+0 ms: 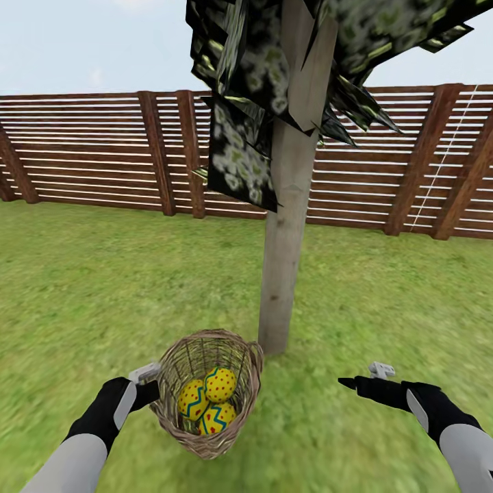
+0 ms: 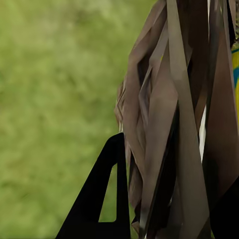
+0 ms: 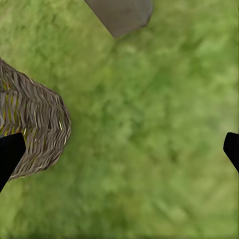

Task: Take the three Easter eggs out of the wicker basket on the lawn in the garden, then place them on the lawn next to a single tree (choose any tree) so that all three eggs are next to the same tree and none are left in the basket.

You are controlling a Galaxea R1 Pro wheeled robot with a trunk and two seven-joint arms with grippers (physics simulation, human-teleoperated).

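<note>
A: Gripping the wicker basket point(image 1: 209, 397) by its rim, the left gripper point(image 1: 152, 383) has its jaws closed on the woven wall; in the left wrist view one dark finger point(image 2: 107, 199) sits right against the wicker strips point(image 2: 164, 124).

B: And the right gripper point(image 1: 363, 380)?

A: Jaws spread wide, holding nothing. In the right wrist view its fingertips point(image 3: 9, 154) stand at opposite edges, with bare lawn point(image 3: 149, 139) between them and the basket's side point(image 3: 35, 129) near one tip.

B: Where are the eggs?

A: All three Easter eggs point(image 1: 220, 384) lie inside the basket, touching one another. The basket is tilted, with its mouth turned toward the head camera.

B: And the tree?

A: The tree point(image 1: 287, 226) has its pale trunk meeting the grass just behind the basket, to its right. The wooden fence point(image 1: 89, 150) runs across behind it.
</note>
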